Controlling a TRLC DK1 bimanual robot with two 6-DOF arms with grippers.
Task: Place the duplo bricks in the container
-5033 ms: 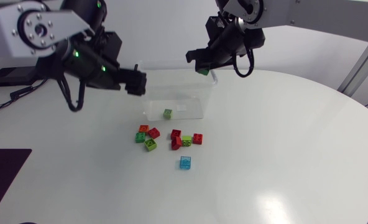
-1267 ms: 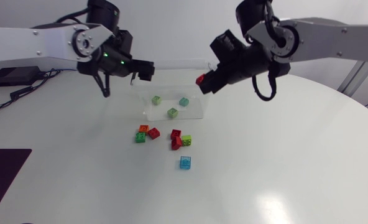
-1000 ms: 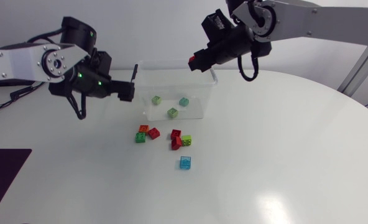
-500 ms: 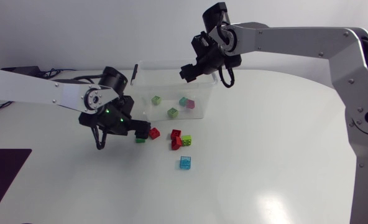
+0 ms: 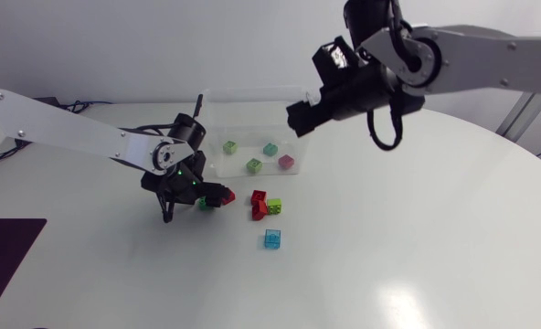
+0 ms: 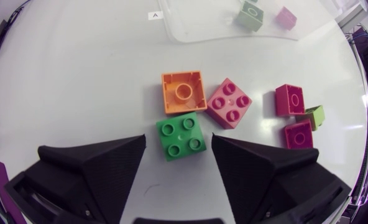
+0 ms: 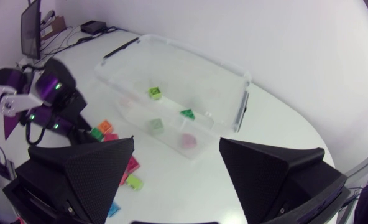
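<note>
White surface (image 5: pixel 417 238) first, and the container (image 5: pixel 248 93) is our marker. Farthest out in front of the container, a blue brick (image 5: pixel 272 238) sits alone. Nearer the container's front wall lie the other loose bricks.

That is where the big change is. Earlier the left hand (image 6: pixel 178 138) was up in the air beside the container's left end. Now it has come down low in front of the container. Its fingers stand wide, one on each side of a green brick (image 6: pixel 180 135), but they do not touch it yet. An orange brick (image 6: pixel 183 91) sits right behind the green one, on the container side. I think green is the next brick to be picked up.

Inside the container there is a new pink brick (image 5: pixel 286 162), near the right end. It was not lying there earlier, so one more brick is done. Three others lie in there with it.

The right hand (image 7: pixel 176 149) held a brick before. Now it is wide and empty, up high by the container's right end. The right arm (image 5: pixel 490 46) has pulled back a little.
</note>
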